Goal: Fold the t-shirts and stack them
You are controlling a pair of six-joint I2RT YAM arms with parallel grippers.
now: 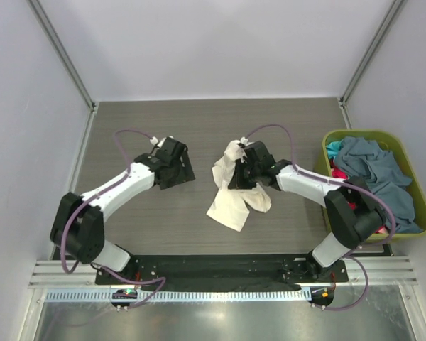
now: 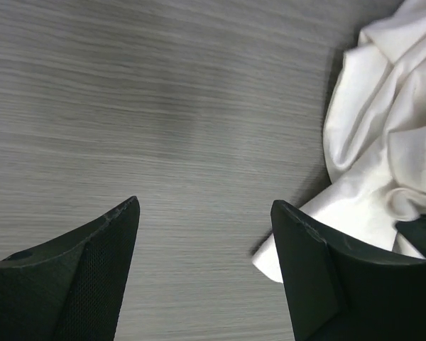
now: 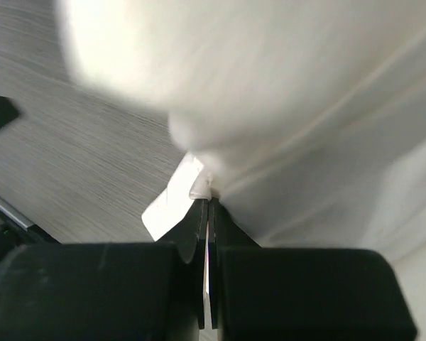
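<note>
**Cream t-shirt (image 1: pixel 234 192) pinched in the right claw (image 1: pixel 243 167); left claw (image 1: pixel 181 170) wide beside it**

The right claw (image 3: pixel 207 202) is closed tight on a fold of the cream t-shirt (image 3: pixel 305 106), its two fingers pressed together with only a thin edge of cloth between them. From the wrist view, the cloth bunches up and spreads above and to the right of the fingertips, filling most of that view. A small pale tab (image 3: pixel 167 202) of the garment sticks out just to the left of the pinch. From above, the shirt drapes from this claw in a crumpled strip. One part rises just past the fingers and the longer part trails down and back towards the arm bases, lying on the grey wood-grain table (image 1: pixel 128 128).

The left claw (image 2: pixel 206 206) stands wide, holding nothing, with both dark fingers apart above the tabletop. The cream t-shirt (image 2: pixel 383 128) lies off to this claw's right, its nearest folds close to the right finger. They do not touch.

Well to the right of the right claw, beyond its arm, sits the olive-green basket (image 1: pixel 373 133). A grey-blue t-shirt (image 1: pixel 376 170) is heaped on top inside it. A teal t-shirt (image 1: pixel 334 148) shows at the basket's far-left corner and a red-pink t-shirt (image 1: pixel 339 174) peeks out below that.
</note>
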